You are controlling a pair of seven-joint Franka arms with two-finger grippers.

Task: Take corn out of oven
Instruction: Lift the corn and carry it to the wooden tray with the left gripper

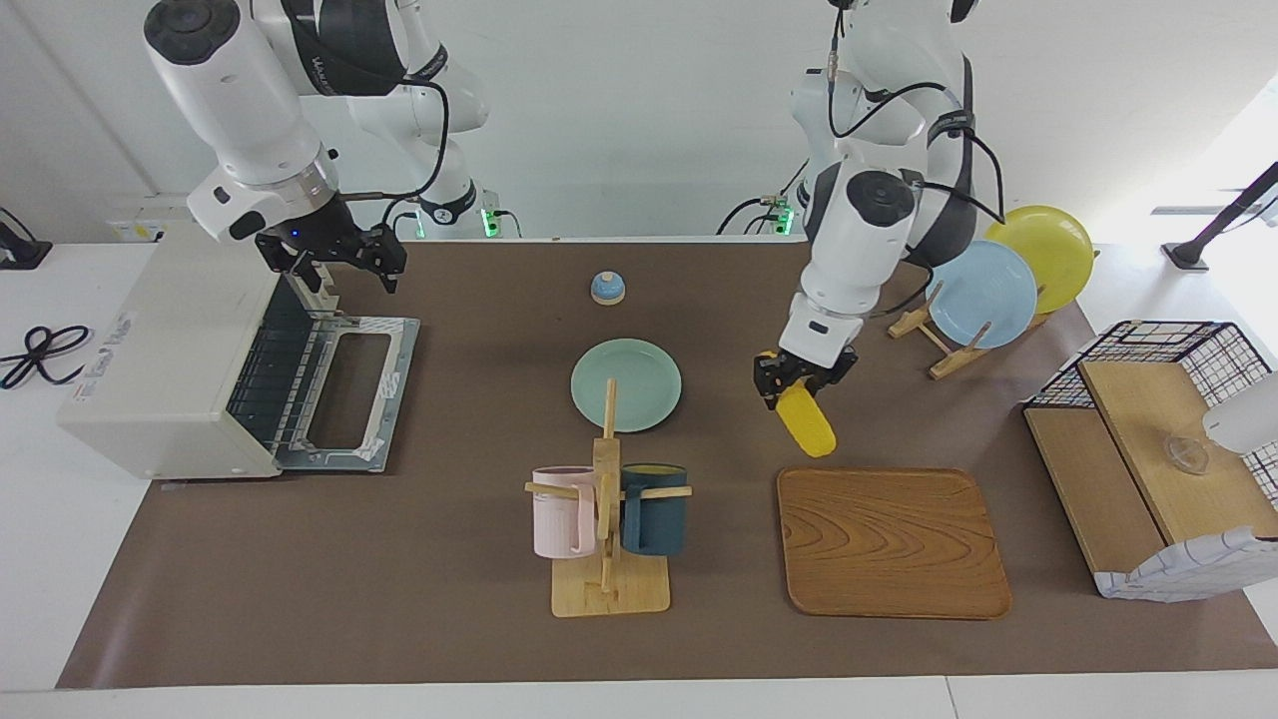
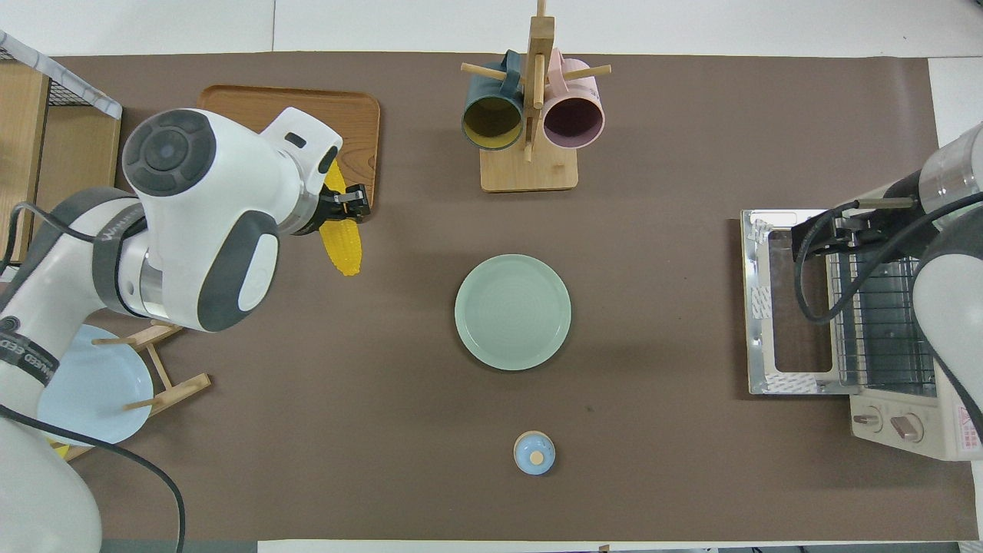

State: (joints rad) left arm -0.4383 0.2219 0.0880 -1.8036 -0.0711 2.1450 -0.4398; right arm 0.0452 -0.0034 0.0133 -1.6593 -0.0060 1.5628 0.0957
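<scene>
The yellow corn (image 1: 809, 424) hangs tilted in the air with my left gripper (image 1: 799, 387) shut around its middle. It is over the brown mat, between the green plate and the wooden tray. In the overhead view the corn (image 2: 342, 250) sticks out below the left gripper (image 2: 342, 211) at the tray's corner. The off-white oven (image 1: 170, 369) stands at the right arm's end of the table with its door (image 1: 349, 389) dropped flat and its wire rack bare. My right gripper (image 1: 344, 270) hovers open over the door's hinge edge, and the overhead view shows this right gripper (image 2: 818, 230) above the oven (image 2: 906, 418).
A green plate (image 1: 626, 384) lies mid-table, and a mug rack (image 1: 609, 519) with a pink and a blue mug stands farther out. The wooden tray (image 1: 892, 542) is bare. A small blue bell (image 1: 607, 288), a stand with two plates (image 1: 983, 290) and a wire basket (image 1: 1148, 340) are also there.
</scene>
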